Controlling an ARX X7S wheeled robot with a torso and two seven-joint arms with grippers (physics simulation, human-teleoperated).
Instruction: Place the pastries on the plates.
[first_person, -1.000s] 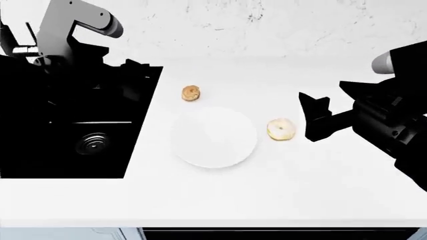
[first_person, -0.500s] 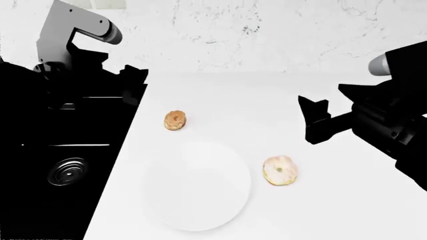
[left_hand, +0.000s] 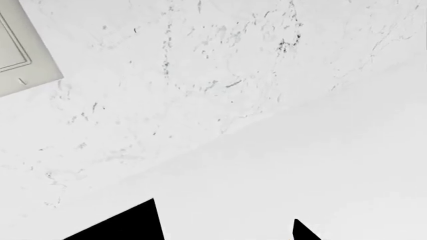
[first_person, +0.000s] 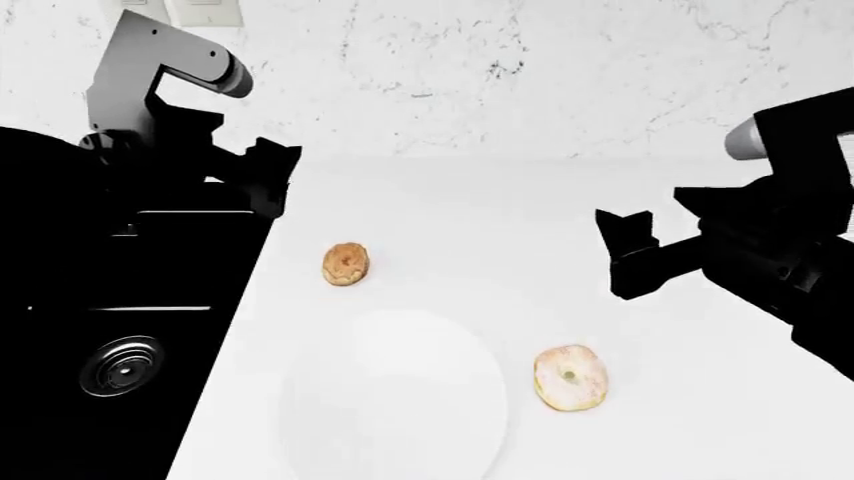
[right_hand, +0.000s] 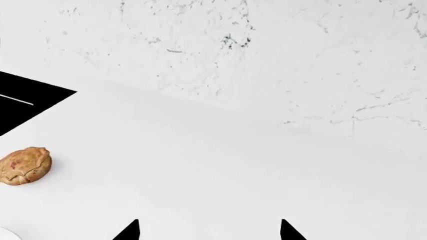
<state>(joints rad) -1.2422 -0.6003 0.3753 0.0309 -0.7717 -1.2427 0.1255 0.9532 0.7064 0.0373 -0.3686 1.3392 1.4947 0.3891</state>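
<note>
Countertop (first_person: 441, 210), white and glossy, fills the middle of the head view, with a marbled white wall (first_person: 534, 60) across the top of the frame and a black sink (first_person: 107, 330) down the left side.

The right gripper (first_person: 625, 255) hangs at centre right, well above the counter. Its two dark fingers stand apart with a clear gap between them, and nothing is between them or touching them. In the right wrist view the two fingertips (right_hand: 130, 231) show as small black points near the lower edge, set wide apart, with bare counter between.

The left gripper (first_person: 274, 175) sits at upper left, over the edge where the sink meets the counter. It holds nothing. Only black slivers of it show low in the left wrist view, and how far it is open I cannot tell.

The golden-brown bun (first_person: 346, 264) lies on the counter left of centre, just above the plain white plate (first_person: 394, 400), apart from it. The plate is at lower centre, cut by the bottom edge. The iced doughnut (first_person: 570, 378) lies on the counter just right of the plate, not on it. Only one plate is in view.
</note>
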